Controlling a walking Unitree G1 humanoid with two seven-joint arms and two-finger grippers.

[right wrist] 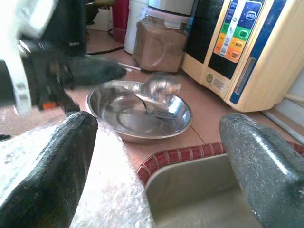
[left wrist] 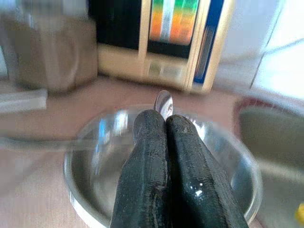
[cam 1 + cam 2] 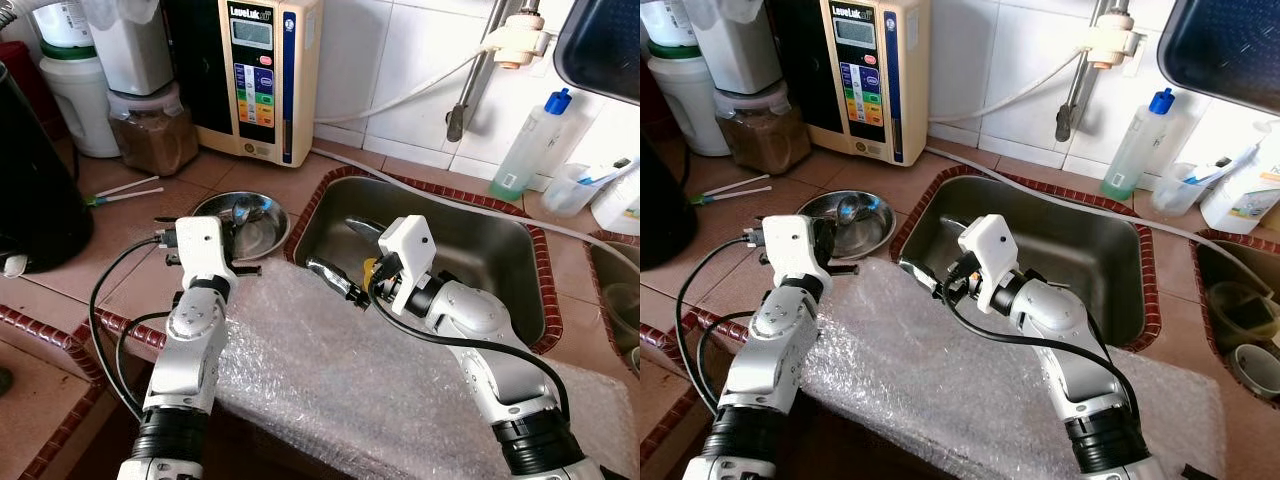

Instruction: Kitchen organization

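My left hand (image 2: 166,142) has its two black fingers pressed together, a spoon between them, hovering over the near rim of a shallow steel bowl (image 3: 270,232). The spoon (image 2: 164,102) sticks out just past my fingertips, its bright round end tilted up. My right hand (image 1: 156,166) is spread wide, holding nothing, at the near left corner of the steel sink (image 3: 500,250), with the bowl ahead of it across the sink's edge.

Under both my wrists a sheet of bubble wrap (image 3: 330,370) covers the front of the bench (image 3: 280,180), crinkled and cloudy. The bench is laid in smooth terracotta tile with a dark red ribbed edging around the sink.

Beyond the bowl stands a cream, boxy appliance (image 3: 260,75) with coloured buttons, and left of it a clear jar of brown powder (image 3: 152,130). Behind the sink, white glossy wall tiles, a grey tap pipe (image 3: 475,75) and a clear bottle with a blue cap (image 3: 532,145).
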